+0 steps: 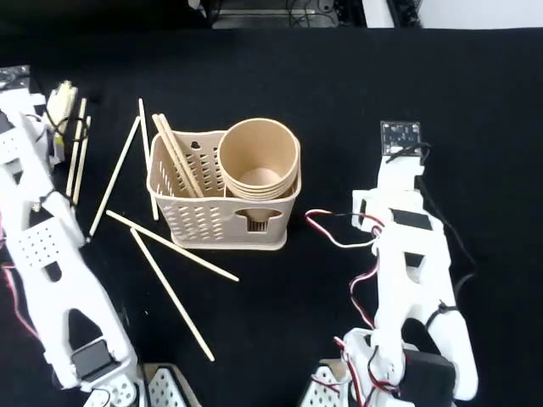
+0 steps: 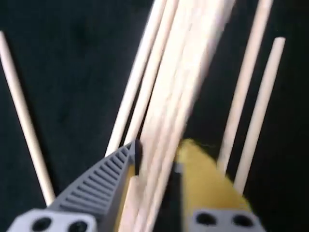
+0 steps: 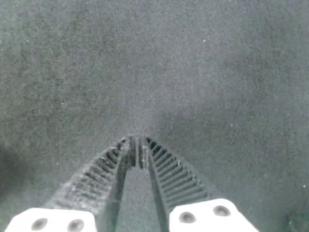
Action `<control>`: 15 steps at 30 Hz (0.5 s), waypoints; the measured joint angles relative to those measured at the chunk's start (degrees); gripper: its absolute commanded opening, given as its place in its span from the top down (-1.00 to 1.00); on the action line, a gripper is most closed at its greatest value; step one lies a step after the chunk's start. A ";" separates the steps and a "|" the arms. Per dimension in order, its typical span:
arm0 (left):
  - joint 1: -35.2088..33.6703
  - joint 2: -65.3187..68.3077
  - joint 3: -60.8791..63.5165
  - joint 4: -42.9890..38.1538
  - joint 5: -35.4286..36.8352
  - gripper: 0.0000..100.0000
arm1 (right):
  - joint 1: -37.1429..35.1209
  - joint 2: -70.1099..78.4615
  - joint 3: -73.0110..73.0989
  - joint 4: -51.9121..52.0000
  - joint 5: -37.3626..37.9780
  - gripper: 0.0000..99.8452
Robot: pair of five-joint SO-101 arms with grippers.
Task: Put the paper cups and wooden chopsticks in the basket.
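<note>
The perforated beige basket point(image 1: 212, 222) stands mid-table. Stacked paper cups point(image 1: 259, 159) fill its right half, and a few wooden chopsticks point(image 1: 176, 153) lean in its left half. Loose chopsticks point(image 1: 170, 246) lie on the black cloth left of and in front of it. My left gripper point(image 1: 64, 102) is at the far left edge. In the left wrist view it point(image 2: 161, 147) is closing on a bunch of chopsticks point(image 2: 169, 101) that run between the grey and yellow fingers. More chopsticks point(image 2: 24, 121) lie beside them. My right gripper point(image 3: 138, 145) is shut with nothing in it, above bare cloth right of the basket point(image 1: 399, 136).
A black cloth point(image 1: 339, 102) covers the whole table. Red, white and black cables point(image 1: 335, 233) loop off the right arm toward the basket's right side. The left arm's white body point(image 1: 51, 254) lies along the left edge.
</note>
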 measured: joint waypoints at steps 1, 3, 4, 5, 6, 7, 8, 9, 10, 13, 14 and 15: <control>0.00 2.81 -4.57 1.14 -0.18 0.92 | 0.00 0.00 0.00 0.00 0.00 0.93; 0.09 6.95 -12.31 3.34 -0.09 0.95 | 0.00 0.00 0.00 0.00 0.00 0.93; 0.18 7.56 -12.92 3.78 -0.09 0.94 | 0.00 0.00 0.00 0.00 0.00 0.93; 0.44 7.56 -13.10 4.04 -0.26 0.94 | 0.00 0.00 0.00 0.00 0.00 0.93; 0.53 7.65 -13.63 4.40 -0.26 0.94 | 0.00 0.00 0.00 0.00 0.00 0.93; 0.53 7.65 -13.89 4.92 -0.26 0.94 | 0.00 0.00 0.00 0.00 0.00 0.93; 0.53 7.65 -14.15 5.98 -0.35 0.94 | 0.00 0.00 0.00 0.00 0.00 0.93; 0.53 7.65 -14.59 7.03 -0.35 0.94 | 0.00 0.00 0.00 0.00 0.00 0.93; 0.62 7.38 -14.59 8.18 -0.35 0.94 | 0.00 0.00 0.00 0.00 0.00 0.93; 1.32 4.66 -13.80 12.92 -0.09 0.94 | 0.00 0.00 0.00 0.00 0.00 0.93; 1.76 3.87 -13.71 14.77 0.00 0.94 | 0.00 0.00 0.00 0.00 0.00 0.93; 2.11 2.90 -13.71 15.91 0.00 0.94 | 0.00 0.00 0.00 0.00 0.00 0.93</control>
